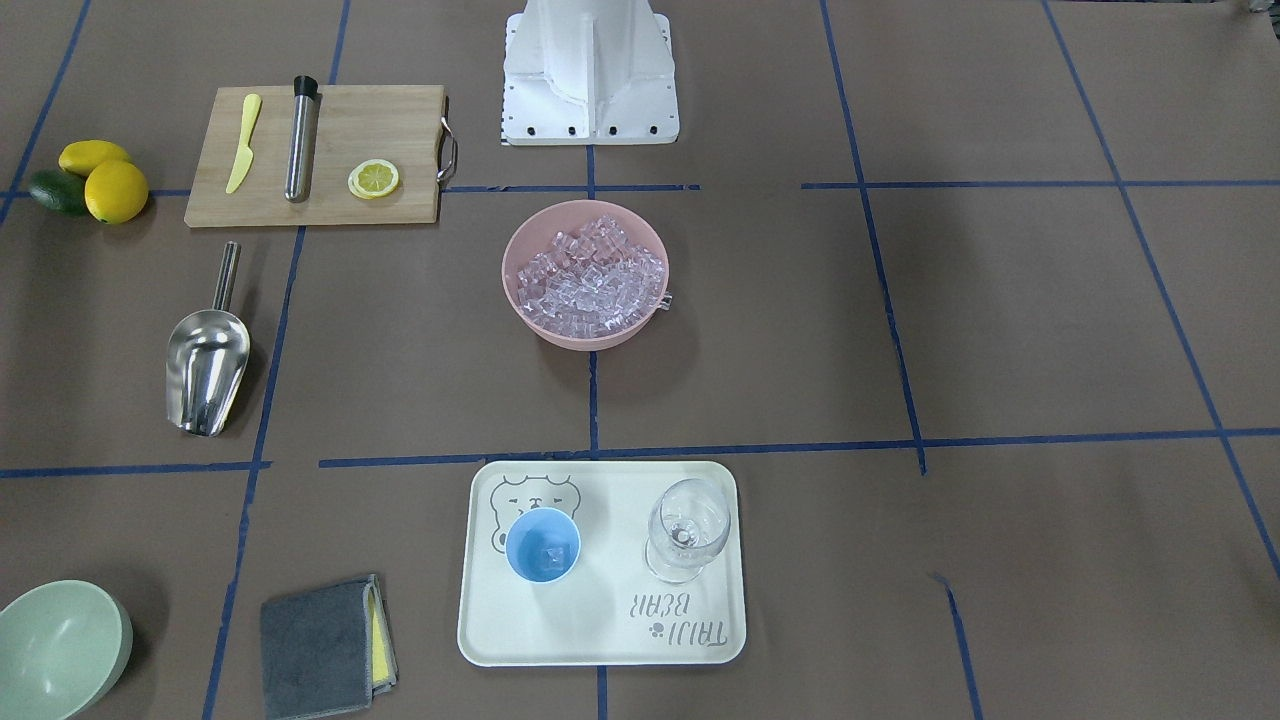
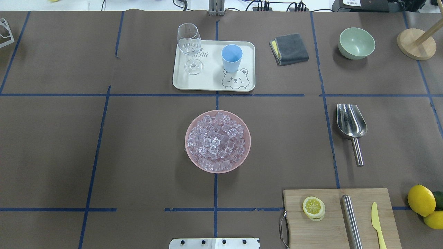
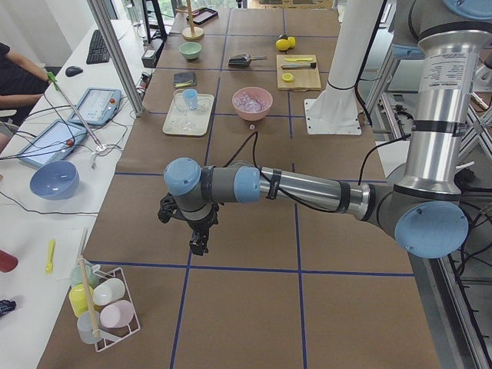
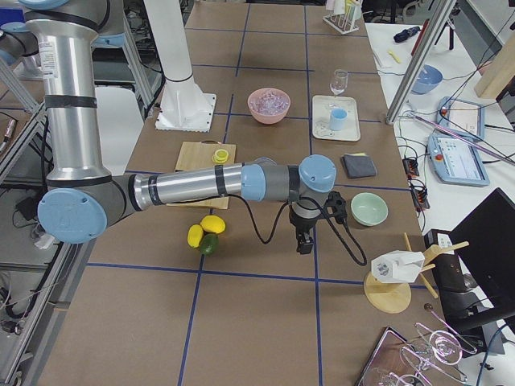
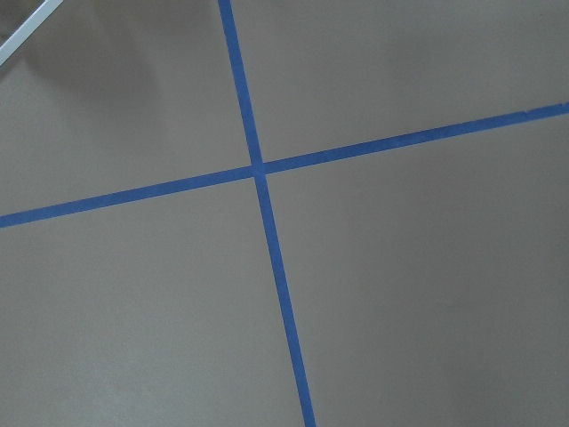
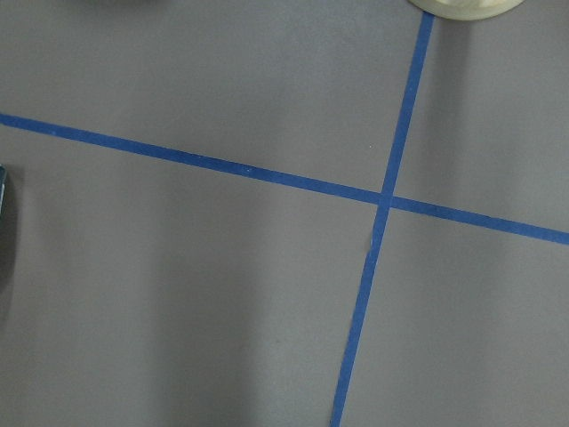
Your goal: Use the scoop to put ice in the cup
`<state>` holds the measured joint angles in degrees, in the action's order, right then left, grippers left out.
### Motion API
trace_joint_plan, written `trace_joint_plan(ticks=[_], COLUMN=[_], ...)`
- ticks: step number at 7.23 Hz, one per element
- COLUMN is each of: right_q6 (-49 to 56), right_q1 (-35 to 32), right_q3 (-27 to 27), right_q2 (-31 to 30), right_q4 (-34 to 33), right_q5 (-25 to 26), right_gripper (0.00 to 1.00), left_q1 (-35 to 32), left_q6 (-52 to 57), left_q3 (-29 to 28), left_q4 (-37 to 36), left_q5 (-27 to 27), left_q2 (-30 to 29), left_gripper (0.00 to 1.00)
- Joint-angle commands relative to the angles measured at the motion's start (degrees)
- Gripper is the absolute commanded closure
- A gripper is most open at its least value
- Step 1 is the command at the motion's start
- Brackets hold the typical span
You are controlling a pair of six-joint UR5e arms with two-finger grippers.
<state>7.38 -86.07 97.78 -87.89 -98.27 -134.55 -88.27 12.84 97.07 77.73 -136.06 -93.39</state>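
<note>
The ice [image 1: 588,280] fills a pink bowl [image 2: 217,140] at the table's middle. The light-blue cup [image 1: 542,545] stands upright on a white tray [image 1: 600,640], and at least one clear cube seems to lie in it. It also shows in the overhead view [image 2: 231,57]. The steel scoop [image 1: 207,360] lies flat and alone on the table on the robot's right side [image 2: 350,121]. My left gripper [image 3: 198,244] hangs over bare table far from all of these. My right gripper [image 4: 304,244] does the same at the other end. I cannot tell whether either is open or shut.
A clear wine glass [image 1: 688,525] stands on the tray beside the cup. A cutting board [image 2: 337,214] holds a lemon slice, a steel rod and a yellow knife. Lemons [image 2: 421,200], a green bowl [image 2: 356,43] and a folded grey cloth [image 2: 289,48] lie on the right side.
</note>
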Motion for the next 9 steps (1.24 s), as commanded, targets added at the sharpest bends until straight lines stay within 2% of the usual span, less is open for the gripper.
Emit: trace_joint_plan(ticks=[1, 4, 8, 9], right_q6=[-0.7, -1.0, -1.2, -4.5], right_q1=[0.0, 0.6, 3.0, 3.0], right_q3=[0.3, 0.7, 0.6, 0.7], right_q2=[-0.3, 0.2, 1.3, 1.2], right_q4=[0.3, 0.4, 0.4, 0.4], right_q5=[0.5, 0.1, 0.4, 0.3], right_gripper=[0.0, 0.0, 0.0, 0.0], left_q1=[-0.2, -0.1, 0.0, -0.1], left_q6=[-0.3, -0.7, -0.2, -0.6], left_q3=[2.4, -0.5, -1.4, -1.5], left_q4=[0.1, 5.2, 4.6, 5.1], left_q5=[-0.8, -0.8, -0.2, -0.4], left_q2=[1.6, 1.6, 0.8, 1.4], left_gripper=[0.0, 0.0, 0.0, 0.0])
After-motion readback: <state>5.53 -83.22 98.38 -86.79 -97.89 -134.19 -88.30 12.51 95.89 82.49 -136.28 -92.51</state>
